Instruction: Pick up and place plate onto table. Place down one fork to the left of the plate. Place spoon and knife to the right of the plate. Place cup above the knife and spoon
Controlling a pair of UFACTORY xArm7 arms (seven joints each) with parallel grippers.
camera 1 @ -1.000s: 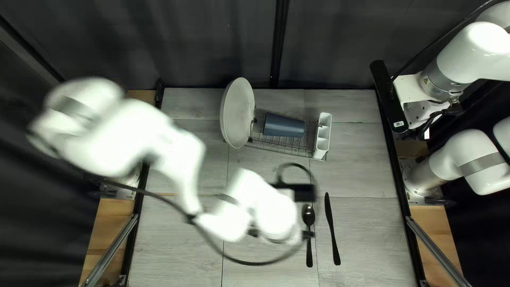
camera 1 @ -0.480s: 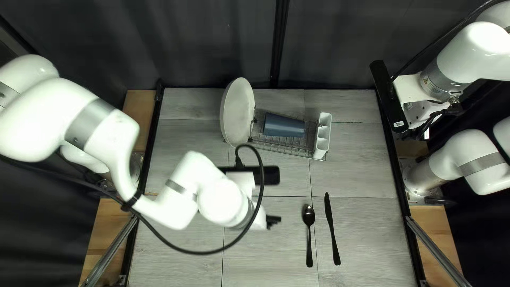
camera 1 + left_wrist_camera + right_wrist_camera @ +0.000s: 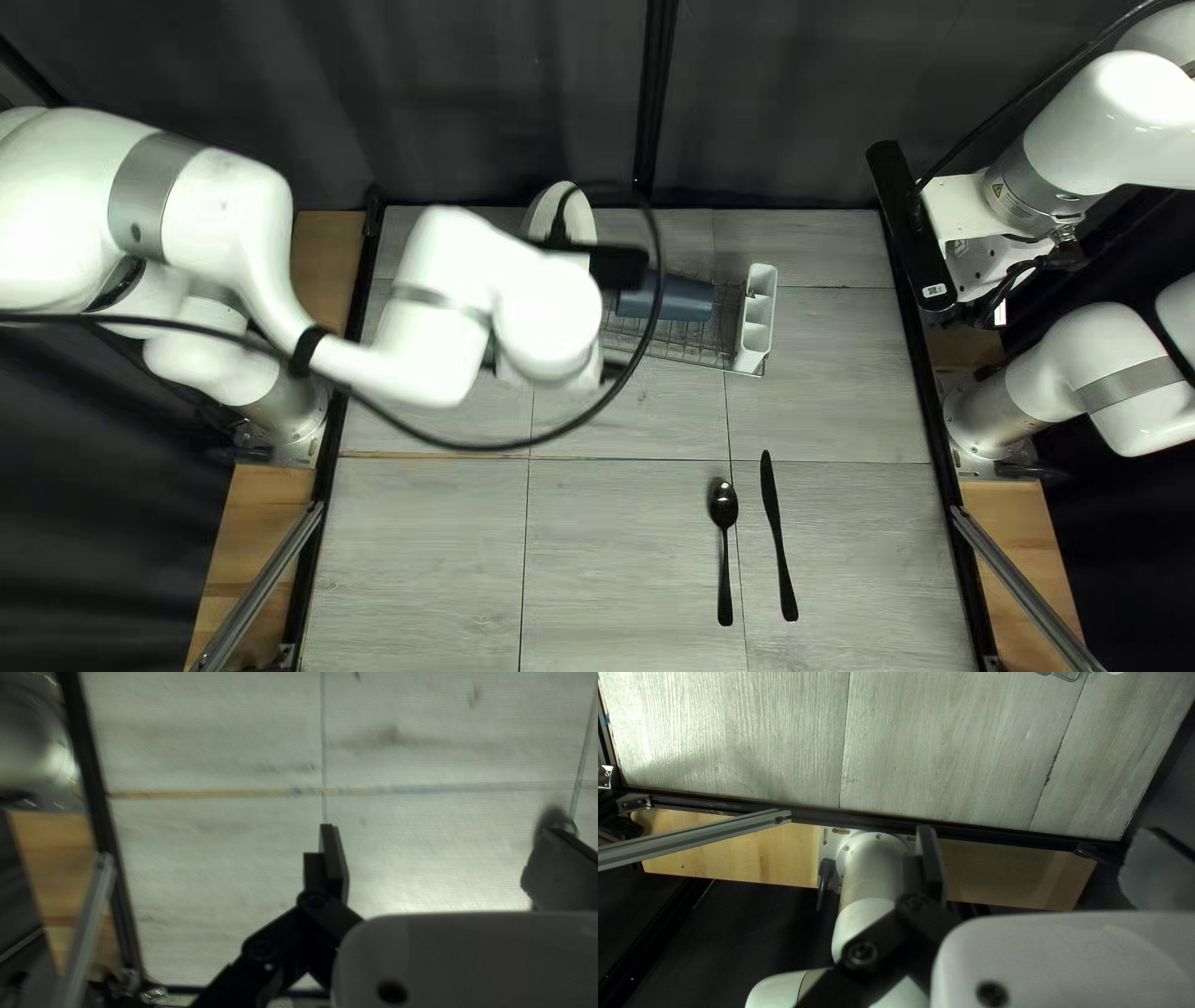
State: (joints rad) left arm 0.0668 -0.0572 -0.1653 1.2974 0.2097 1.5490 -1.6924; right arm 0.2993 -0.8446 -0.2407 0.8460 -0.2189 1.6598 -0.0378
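White plate [image 3: 583, 218]: located toward the counter's far edge, left of its middle, upright at the end of the wire rack [image 3: 679, 349]; largely hidden by the left arm [image 3: 454, 280] and not laid down. Progress, as judged: partial. Spoon [image 3: 723, 504] and knife [image 3: 778, 535] lie side by side on the counter [image 3: 411, 573], right of its middle toward the near edge, spoon nearer the left edge, with room for the plate to that side. Outstanding: plate; cup [image 3: 685, 296], on its side in the rack and due beyond the spoon and knife; fork, not sighted in any view, location and placement unconfirmed. Left gripper [image 3: 445, 829]: jaws spread, nothing between them. Right gripper [image 3: 1041, 829]: jaws likewise spread and unloaded. White caddy [image 3: 756, 317] stands at the rack's end toward the right edge, right of the cup. Obstructions: the left arm's black cable [image 3: 498, 446] loops above plate, cup and rack, and could snag during a lift; the rack wires may catch the plate's rim. Right arm [image 3: 1120, 106] is off to the side past the right edge, clear of the cutlery. Dark curtain [image 3: 473, 100] hangs behind the far edge.
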